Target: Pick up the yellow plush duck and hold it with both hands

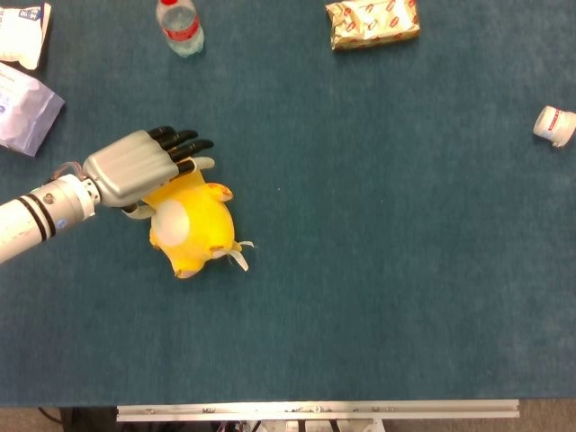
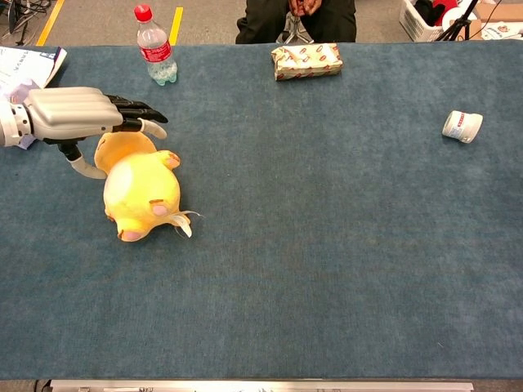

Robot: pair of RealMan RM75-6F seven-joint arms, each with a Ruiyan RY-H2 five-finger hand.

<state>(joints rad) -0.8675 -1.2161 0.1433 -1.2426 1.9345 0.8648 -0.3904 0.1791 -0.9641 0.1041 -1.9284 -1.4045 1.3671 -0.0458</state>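
The duck (image 1: 189,225) lies on the blue surface (image 1: 378,270), left of centre. The left hand (image 1: 135,169) hovers over its head, fingers spread, gripping nothing. No labels are readable.

My left robot hand (image 1: 135,171) hangs over the head end of the plush duck (image 1: 191,225), which lies on the worktop (image 1: 378,270) at my left. Behind it stands a bottle (image 1: 181,24); a packet (image 1: 373,22) lies further right, a small jar (image 1: 554,124) far right, pouches (image 1: 25,108) far left.
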